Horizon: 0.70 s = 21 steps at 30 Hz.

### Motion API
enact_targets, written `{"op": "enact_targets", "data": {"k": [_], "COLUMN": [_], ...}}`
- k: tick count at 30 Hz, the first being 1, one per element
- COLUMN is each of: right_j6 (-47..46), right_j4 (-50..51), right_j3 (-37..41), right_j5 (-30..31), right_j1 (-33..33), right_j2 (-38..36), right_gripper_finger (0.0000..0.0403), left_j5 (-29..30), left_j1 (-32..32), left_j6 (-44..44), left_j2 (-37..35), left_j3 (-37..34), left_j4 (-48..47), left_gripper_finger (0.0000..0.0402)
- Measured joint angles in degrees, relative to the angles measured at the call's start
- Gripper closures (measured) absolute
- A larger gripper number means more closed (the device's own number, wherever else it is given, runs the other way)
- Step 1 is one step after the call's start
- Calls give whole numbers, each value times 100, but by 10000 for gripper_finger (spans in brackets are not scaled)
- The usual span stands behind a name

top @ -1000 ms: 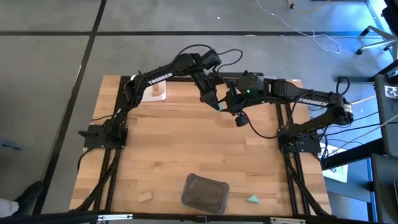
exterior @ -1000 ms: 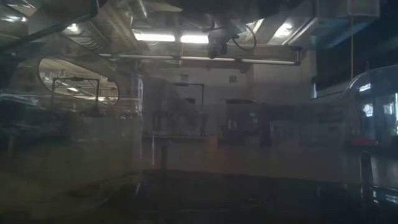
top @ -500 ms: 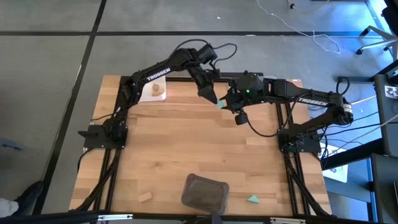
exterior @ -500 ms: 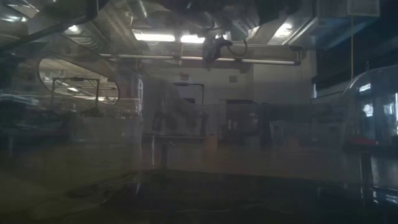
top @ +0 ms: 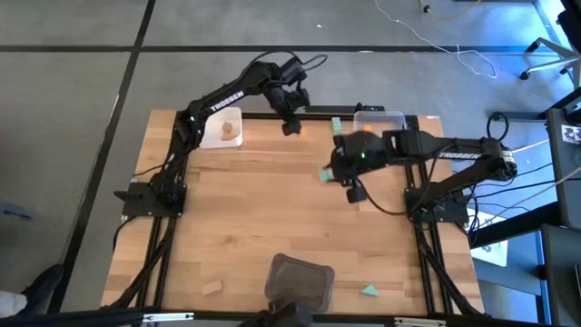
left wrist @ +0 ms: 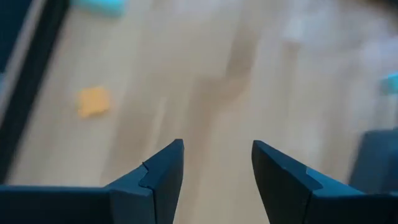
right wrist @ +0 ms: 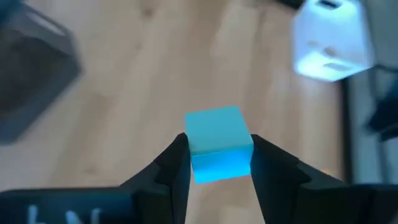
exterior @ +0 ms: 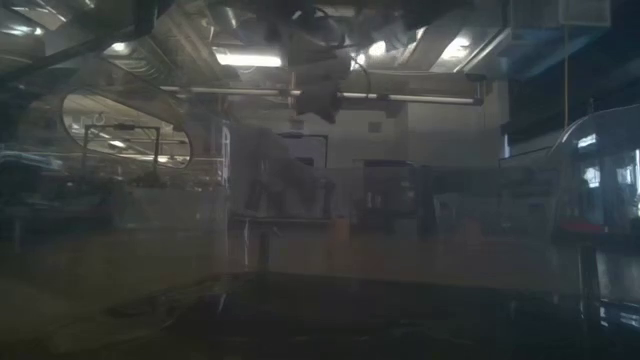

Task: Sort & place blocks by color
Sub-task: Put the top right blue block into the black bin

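Note:
My right gripper (top: 329,173) is shut on a teal cube (right wrist: 217,143) above the middle of the table's far half. My left gripper (top: 291,124) is open and empty (left wrist: 217,146) near the far edge, to the cube's far left. An orange block (left wrist: 93,101) lies on the wood ahead of it. Another teal block (top: 336,124) lies by the clear tray (top: 381,118). A pale wood block (top: 229,130) lies in the white tray (top: 225,138). A pale block (top: 211,288) and a teal wedge (top: 369,291) lie near the front edge. My right gripper pinches the teal cube by two opposite side faces (right wrist: 196,155) between its two fingers. The fingers come from above, slanting down. The cube is lifted clear of the table, its top face tilted.
A dark grey tray (top: 298,282) stands at the front middle, and it also shows in the right wrist view (right wrist: 31,74). The white tray stands at the far left, the clear tray at the far right. Bare wood lies across the table's middle.
My left gripper has drawn back from the teal cube toward the table's far edge and a little left. My right gripper has gone toward the near edge with the cube, which stays clear of the table.

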<state>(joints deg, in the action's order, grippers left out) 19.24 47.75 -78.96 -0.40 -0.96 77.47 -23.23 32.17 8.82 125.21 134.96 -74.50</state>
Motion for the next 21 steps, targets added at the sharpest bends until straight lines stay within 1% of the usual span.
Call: {"op": "enact_targets", "data": {"k": [2, 3, 9, 12, 17, 21], "right_j6": [-452, -692, -2040, -2626, -3391, -3764], "right_j4": [150, 214, 400, 452, 494, 335], "right_j3": [0, 0, 0, -2, -2, 0], "right_j5": [-17, 0, 24, 127, 173, -44], "right_j1": [179, 255, 845, 1135, 1581, 1877], "right_j2": [0, 0, 0, 70, 481, 899], "right_gripper_finger": [268, 268, 267, 267, 268, 268], "left_j5": [305, 339, 338, 347, 349, 645], "left_j1": [19, 18, 8, -25, -185, -316], "left_j6": [268, 383, 801, 831, 860, 981], "left_j2": [-113, -198, -786, -1184, -1710, -2060], "left_j3": [-2, 0, 0, 2, 2, 4], "left_j4": [-174, -213, -459, -459, -518, -716], "left_gripper_finger": [222, 222, 222, 222, 222, 222]}}
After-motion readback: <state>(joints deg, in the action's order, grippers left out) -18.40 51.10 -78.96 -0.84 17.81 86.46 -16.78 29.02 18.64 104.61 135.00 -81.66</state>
